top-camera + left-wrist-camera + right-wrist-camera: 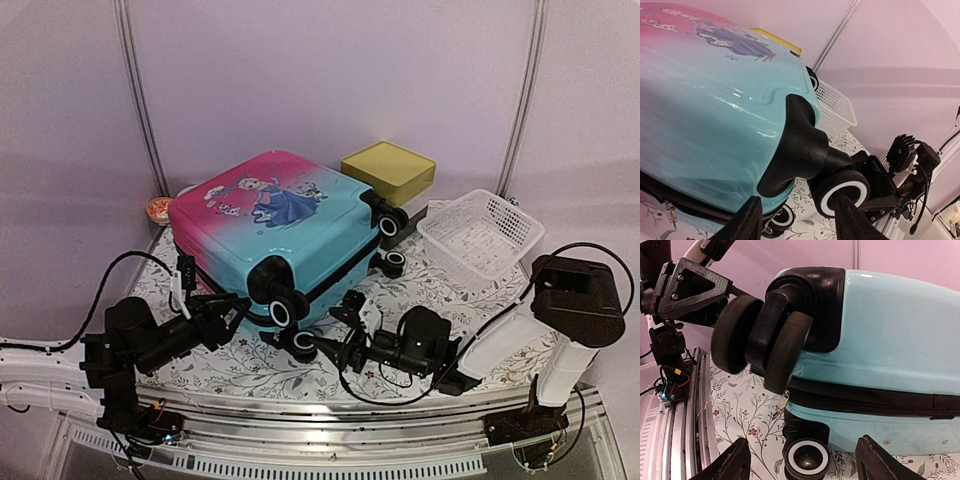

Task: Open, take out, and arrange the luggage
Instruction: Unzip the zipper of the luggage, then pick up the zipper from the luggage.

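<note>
The luggage (270, 230) lies flat and zipped shut on the floral cloth, its pink-to-turquoise printed shell facing up and its wheels toward me. My left gripper (228, 312) stands open at the near left corner. In the left wrist view, the gripper (800, 222) has the upper caster wheel (840, 192) just ahead of its fingertips and holds nothing. My right gripper (322, 345) is open and low at the near corner. In the right wrist view, the gripper (805, 465) has the lower wheel (807, 457) between its spread fingers, untouched. A silver zipper pull (782, 401) hangs off the black zipper band (875, 402).
A yellow-topped box (388, 170) stands behind the suitcase. A white mesh basket (480, 235) sits at the right rear. A small orange-and-white item (158, 210) lies at the far left by the wall. A metal rail (330, 420) runs along the near edge.
</note>
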